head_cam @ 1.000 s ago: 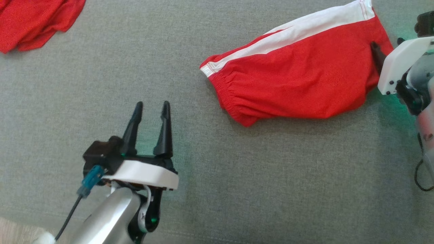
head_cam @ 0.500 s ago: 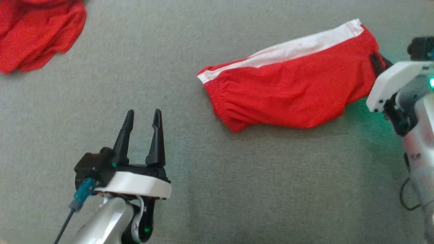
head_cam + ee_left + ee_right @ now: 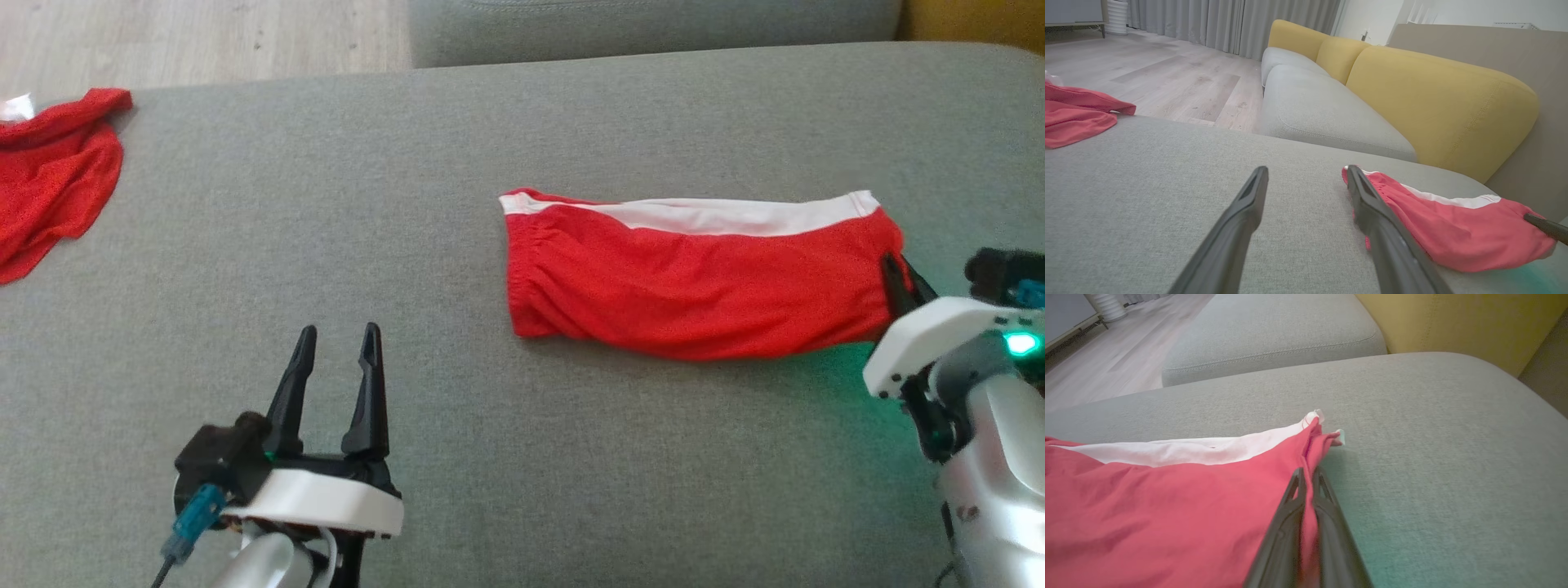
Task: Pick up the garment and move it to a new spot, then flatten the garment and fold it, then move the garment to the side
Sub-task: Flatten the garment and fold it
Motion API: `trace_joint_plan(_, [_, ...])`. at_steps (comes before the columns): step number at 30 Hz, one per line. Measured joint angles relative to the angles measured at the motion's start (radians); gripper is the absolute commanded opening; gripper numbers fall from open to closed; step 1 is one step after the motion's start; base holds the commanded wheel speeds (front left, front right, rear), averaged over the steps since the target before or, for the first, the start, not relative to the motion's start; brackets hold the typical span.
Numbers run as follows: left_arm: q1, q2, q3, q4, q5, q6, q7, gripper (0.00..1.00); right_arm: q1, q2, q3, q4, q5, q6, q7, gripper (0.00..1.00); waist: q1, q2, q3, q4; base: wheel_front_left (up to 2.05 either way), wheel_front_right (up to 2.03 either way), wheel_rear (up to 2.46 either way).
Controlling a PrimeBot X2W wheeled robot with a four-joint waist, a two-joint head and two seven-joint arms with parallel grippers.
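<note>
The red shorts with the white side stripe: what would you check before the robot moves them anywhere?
1. Right gripper shut on the red shorts with the white stripe, at one end: ok.
2. Grip holds every fabric layer: cannot tell.
3. Left gripper open, apart from the shorts: ok.
4. Bare grey sofa cushion free for a new spot: ok.
5. Crumpled red cloth lies far off: ok.

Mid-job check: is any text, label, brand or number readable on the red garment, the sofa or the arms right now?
No readable text in any view.
The red garment shows a plain white stripe, with no print or tag visible.
A small dark mark on the right forearm is too small and blurred to read.
</note>
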Motion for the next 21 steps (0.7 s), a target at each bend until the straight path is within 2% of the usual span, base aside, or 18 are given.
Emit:
trace_joint_plan(5, [-0.003,0.0,-0.013,-0.002,0.0,0.0,0.012,1.0,0.035,0.036,-0.091,-0.071,-0.068,0.0,0.006,0.0,0.0003,0.0,0.009,0.002,0.0,0.0,0.0])
trace_joint_plan(10, [-0.007,-0.003,-0.016,0.004,0.001,-0.001,0.012,1.0,0.025,0.066,-0.088,-0.159,-0.133,0.0,0.027,0.0,0.0003,0.0,0.024,0.034,0.0,0.0,0.0])
trace_joint_plan(13, [-0.007,-0.009,-0.016,0.01,0.001,-0.002,0.012,1.0,-0.001,0.1,-0.03,-0.22,-0.147,0.0,0.047,0.0,0.0003,0.0,0.028,0.055,0.0,0.0,0.0])
trace_joint_plan(17, [-0.007,-0.023,-0.016,0.025,0.001,-0.007,0.01,1.0,-0.035,0.146,0.106,-0.284,-0.124,0.0,0.077,0.0,0.0003,0.0,0.027,0.079,0.0,0.0,0.0])
trace_joint_plan(21, [-0.009,-0.033,-0.016,0.033,0.001,-0.011,0.008,1.0,-0.039,0.152,0.225,-0.296,-0.075,0.0,0.102,0.0,0.0003,-0.0001,0.027,0.102,0.0,0.0,0.0])
